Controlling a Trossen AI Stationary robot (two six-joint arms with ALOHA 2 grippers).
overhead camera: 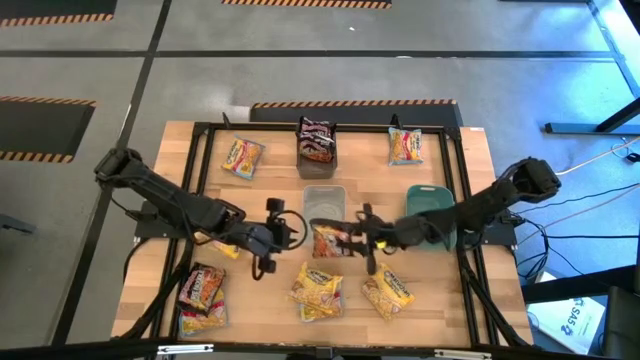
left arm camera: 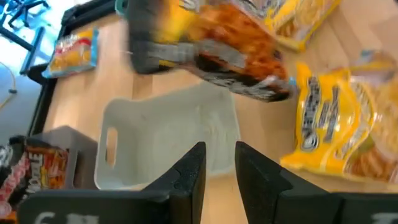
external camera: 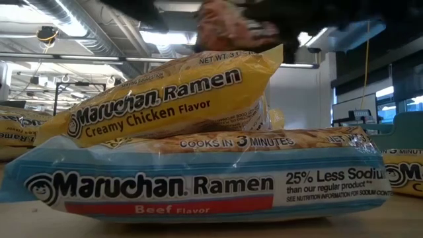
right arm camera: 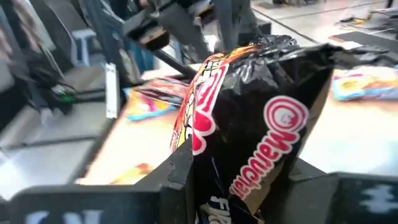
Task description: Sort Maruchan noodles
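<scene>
Right gripper [overhead camera: 352, 238] clamped on a dark Maruchan packet [right arm camera: 249, 130], held in the air at table centre, just in front of the clear bin [overhead camera: 324, 200]. Left gripper [overhead camera: 292, 232] just beside it on the other side, fingers [left arm camera: 186, 177] a narrow gap apart, nothing between them, pointing at the clear bin's empty floor. Sorting barely begun, judged from layout: dark grey bin [overhead camera: 318, 155] holds at least 1 dark packet [overhead camera: 317, 140], clear bin empty, teal bin [overhead camera: 432, 212] partly hidden by right arm, contents cannot tell. Left loose on the table: 2 orange-yellow packets at the far side [overhead camera: 242, 157] [overhead camera: 405, 146], 2 yellow packets near front centre [overhead camera: 318, 290] [overhead camera: 388, 293], a dark-red packet over a yellow one front left [overhead camera: 203, 288]. Low view blocked by a Creamy Chicken packet [external camera: 165, 99] stacked on a Beef packet [external camera: 198, 178]. Most of the job remaining.
</scene>
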